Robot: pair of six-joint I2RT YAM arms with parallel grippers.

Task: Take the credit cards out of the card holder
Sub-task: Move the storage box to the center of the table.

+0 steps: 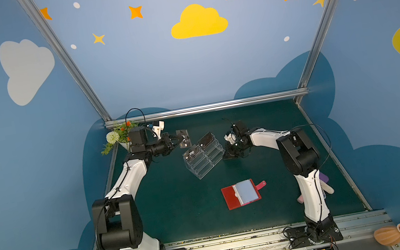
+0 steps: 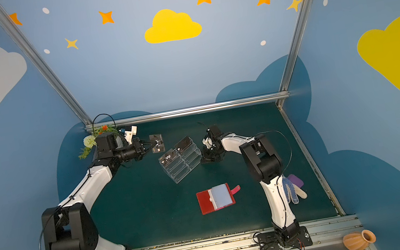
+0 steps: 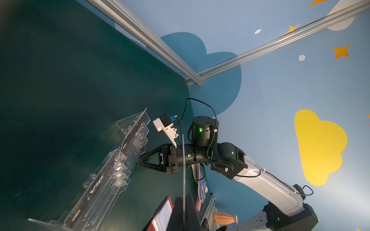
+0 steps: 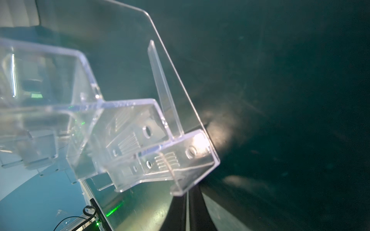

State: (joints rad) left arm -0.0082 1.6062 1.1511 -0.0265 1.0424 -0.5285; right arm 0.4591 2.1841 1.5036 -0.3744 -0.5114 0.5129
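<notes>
Two credit cards (image 1: 191, 154) are standing in the top tier of the clear acrylic stand (image 1: 204, 162), the left gripper (image 1: 178, 138) is pinching a third card (image 1: 184, 134) in the air just beside that tier, and the red card holder (image 1: 231, 198) is lying open on the desk (image 1: 174, 205). The right gripper (image 1: 225, 156), pressed together, is sitting at the stand's side. A transfer to the stand appears to be in hand; the next move is calling for aligning the held card with a free pocket and lowering it in.

White "Vip" on a dark card (image 1: 191, 154) (image 2: 168, 158) in the clear stand (image 1: 204, 165), readable in both top views. Left wrist view: same word, slantwise. Held card (image 1: 184, 137): white marks, illegible.
</notes>
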